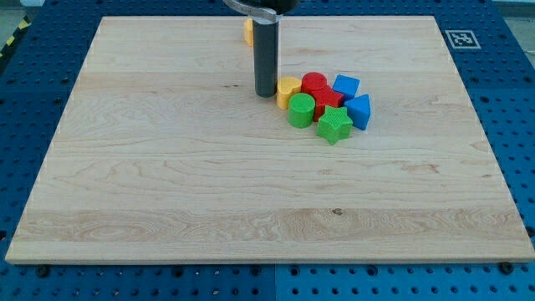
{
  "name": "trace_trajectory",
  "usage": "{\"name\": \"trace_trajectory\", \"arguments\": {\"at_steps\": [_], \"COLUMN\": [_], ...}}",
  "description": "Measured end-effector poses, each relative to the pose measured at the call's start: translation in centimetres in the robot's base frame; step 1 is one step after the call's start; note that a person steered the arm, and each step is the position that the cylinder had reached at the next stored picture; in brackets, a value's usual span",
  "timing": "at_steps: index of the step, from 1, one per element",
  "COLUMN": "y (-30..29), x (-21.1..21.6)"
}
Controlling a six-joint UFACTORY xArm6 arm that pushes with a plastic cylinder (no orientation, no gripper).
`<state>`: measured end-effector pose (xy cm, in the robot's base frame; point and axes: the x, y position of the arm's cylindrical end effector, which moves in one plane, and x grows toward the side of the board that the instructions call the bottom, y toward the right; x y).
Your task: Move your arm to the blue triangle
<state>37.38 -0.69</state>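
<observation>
My tip (266,93) rests on the wooden surface (167,167) at the end of the dark upright rod (266,54), which comes down from the view's top edge. This arm carries no end effector that opens or closes; the rod is bare and has hold of nothing.

The blocks sit in one tight cluster just at 3 o'clock from my tip. Nearest is the yellow block (287,89), just beside the rod and perhaps touching it; I cannot tell which. At 5 o'clock from the yellow one stands the green cylinder (301,109). The red cylinder (314,83) lies at the cluster's 12 o'clock side, with another red block (328,100) in the middle, its shape unclear. The green star (333,124) forms the 6 o'clock end.

The blue triangle (359,111) sits on the cluster's 3 o'clock edge, on the far side from my tip, with the other blocks between. A blue cube (345,86) lies at 11 o'clock from it.

A small orange block (248,31) peeks out behind the rod, near the surface's 12 o'clock edge.
</observation>
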Motion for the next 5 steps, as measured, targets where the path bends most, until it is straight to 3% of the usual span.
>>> {"name": "trace_trajectory", "arguments": {"at_steps": [1, 2, 5], "y": [-5.6, -6.9, -3.7], "x": [0.0, 0.0, 0.2]}}
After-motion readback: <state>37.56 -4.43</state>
